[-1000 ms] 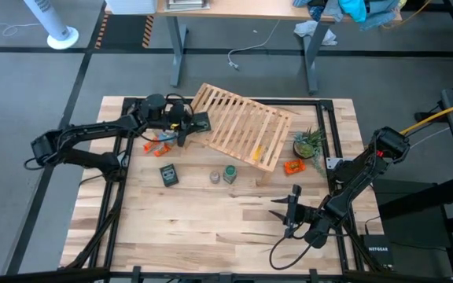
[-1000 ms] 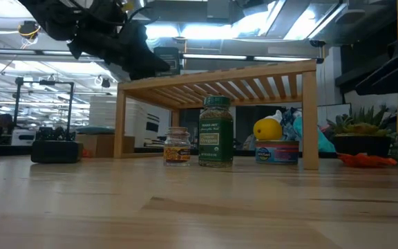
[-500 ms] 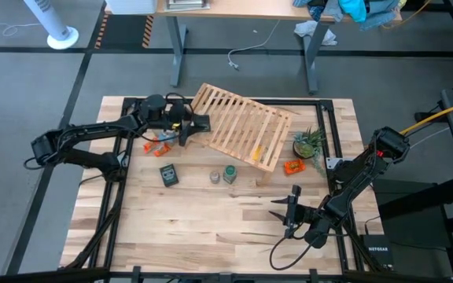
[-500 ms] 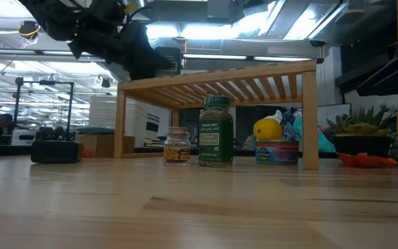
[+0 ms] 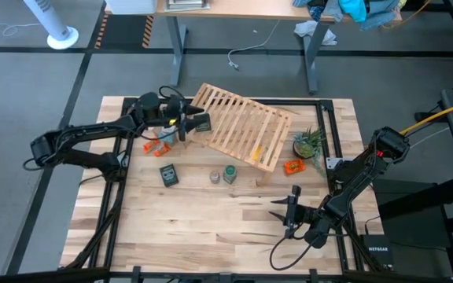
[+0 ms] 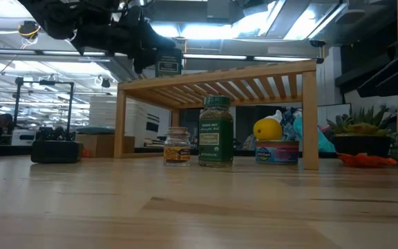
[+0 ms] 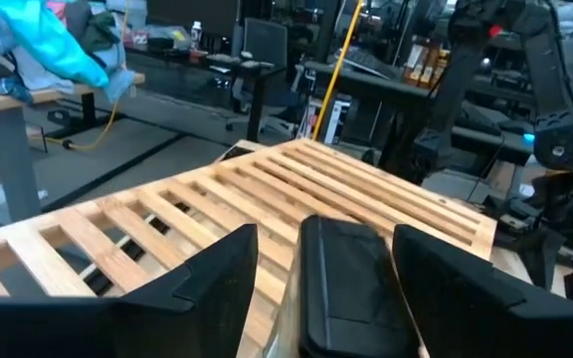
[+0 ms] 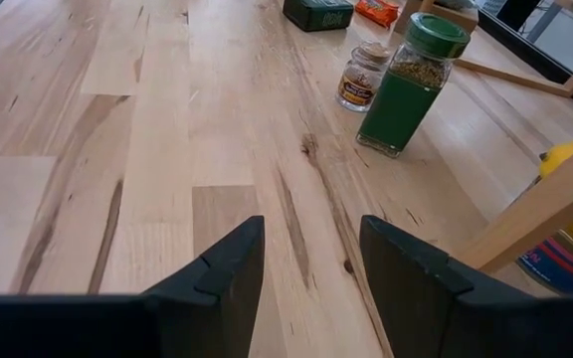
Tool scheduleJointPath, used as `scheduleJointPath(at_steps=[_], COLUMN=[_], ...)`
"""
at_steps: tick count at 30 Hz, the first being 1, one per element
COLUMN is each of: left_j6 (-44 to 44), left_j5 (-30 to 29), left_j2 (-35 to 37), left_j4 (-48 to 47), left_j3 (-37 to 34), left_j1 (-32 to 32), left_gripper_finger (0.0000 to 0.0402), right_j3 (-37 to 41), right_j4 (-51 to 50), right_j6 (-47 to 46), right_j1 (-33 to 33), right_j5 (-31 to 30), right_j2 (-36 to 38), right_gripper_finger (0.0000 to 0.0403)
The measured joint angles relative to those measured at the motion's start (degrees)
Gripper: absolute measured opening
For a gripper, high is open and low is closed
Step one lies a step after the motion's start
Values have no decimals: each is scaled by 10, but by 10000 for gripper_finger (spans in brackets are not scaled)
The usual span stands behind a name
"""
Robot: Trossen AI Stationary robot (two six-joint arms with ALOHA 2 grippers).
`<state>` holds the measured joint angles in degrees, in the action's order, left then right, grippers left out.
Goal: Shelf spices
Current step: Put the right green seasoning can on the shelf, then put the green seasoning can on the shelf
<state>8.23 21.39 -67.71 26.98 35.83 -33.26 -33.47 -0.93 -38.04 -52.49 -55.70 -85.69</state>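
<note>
The shelf is a light-wood slatted rack standing on its legs in the middle far part of the table. My left gripper is at the shelf's left end, part open around a dark squarish spice jar with a pale label. A second dark jar, the tiny clear glass jar and the green round jar stand on the tabletop in front of the shelf. My right gripper waits open near the table's near right part. My left gripper has let go of the dark jar between its two fingers. The fingers come nearly level from the table's left. The jar stands on the shelf's left end.
Orange pieces lie left of the shelf and at its right. A small plant stands by the shelf's right end. Under the shelf sit a lemon and a tin. Bare tabletop spans the near half.
My left gripper has let go of the dark jar, risen a little and tipped toward level. In the low view the jar's pale label now shows above the shelf's left end, where before the dark gripper hid part of the jar. The right arm has kept still.
</note>
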Motion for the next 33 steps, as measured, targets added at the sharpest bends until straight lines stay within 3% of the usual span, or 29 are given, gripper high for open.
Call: scheduleJointPath(at_steps=[9, 20, 26, 33], left_j6=[6, -24, 42, 156], left_j5=[0, -3, -89, -167], left_j2=[98, 354, 448, 491], left_j4=[-53, -445, -656, -678], left_j3=[0, 1, -19, -124], left_j1=[0, 52, 129, 207], left_gripper_finger=[226, 170, 119, 61], right_j3=[0, 0, 0, 0], right_j4=[0, 104, 119, 116], right_j6=[-7, -4, 9, 10], right_j1=[0, 0, 0, 0], right_j5=[1, -3, -33, -32], right_j2=[0, 0, 0, 0], right_gripper_finger=[172, 172, 172, 172])
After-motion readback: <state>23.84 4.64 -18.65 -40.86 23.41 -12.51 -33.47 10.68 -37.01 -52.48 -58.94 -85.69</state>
